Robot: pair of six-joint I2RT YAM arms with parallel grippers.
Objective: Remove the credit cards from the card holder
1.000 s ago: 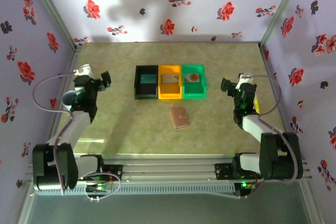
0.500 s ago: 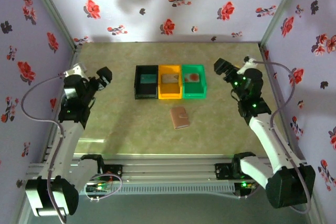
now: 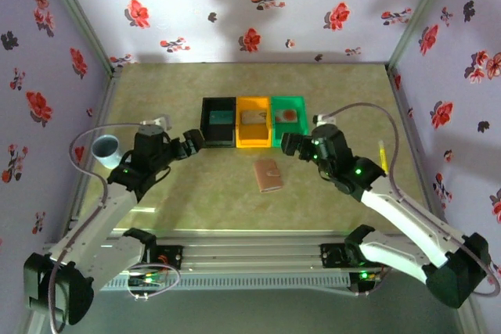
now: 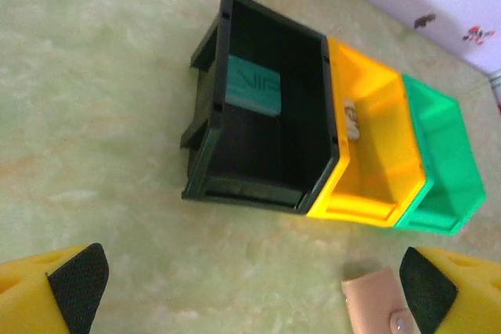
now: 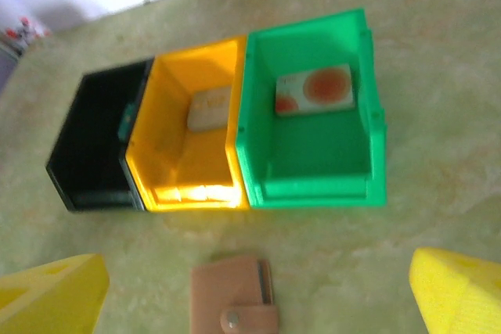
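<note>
A small brownish-pink, leather-like folding card holder [image 3: 268, 175] lies shut and flat on the mottled beige-green worktop [image 3: 196, 193]. It sits just in front of a row of three open containers: a black plastic bin [image 3: 218, 121], an orange bin [image 3: 254, 121] and a green bin [image 3: 289, 120].

The holder's long axis runs roughly from the arms toward the bins, slightly tilted. In the right wrist view its clasp tab and snap sit midway along the right long side.

A teal-green card [image 4: 253, 87] lies in the black plastic bin, a plain pale card [image 5: 210, 109] in the orange bin, and a pale card with an orange-red spot [image 5: 315, 89] in the green bin. Whether any card is inside the closed holder cannot be seen.

The left fingers [image 4: 55, 295] and right fingers [image 5: 462, 295] are both spread wide and hold nothing. They are poised above the worktop on either side of the holder.

The step in hand looks like the approach. The next move probably calls for the right arm to grasp the closed holder and lift it.
</note>
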